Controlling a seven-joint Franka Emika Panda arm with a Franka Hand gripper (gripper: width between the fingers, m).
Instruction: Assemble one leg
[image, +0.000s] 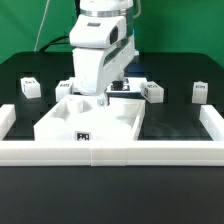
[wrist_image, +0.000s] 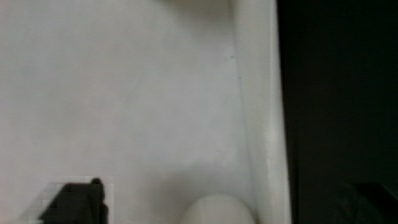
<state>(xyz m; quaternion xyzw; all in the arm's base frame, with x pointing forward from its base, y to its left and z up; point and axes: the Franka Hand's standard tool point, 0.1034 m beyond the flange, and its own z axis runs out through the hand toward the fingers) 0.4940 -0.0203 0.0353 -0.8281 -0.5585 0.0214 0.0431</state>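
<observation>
Hanging low over the white body (image: 60, 122) near its far edge, the gripper (image: 103, 99) has its fingers (wrist_image: 71, 200) spread wide, clamped on nothing. From the body in the exterior view, all loose on the black counter (image: 170, 115): first leg (image: 64, 88) at 11 o'clock, second leg (image: 30, 88) at 10, third leg (image: 152, 91) at 1, fourth leg (image: 200, 92) at 2. Wrist view shows a rounded white shape (wrist_image: 222, 207) between the fingertips; can't tell what it is.
</observation>
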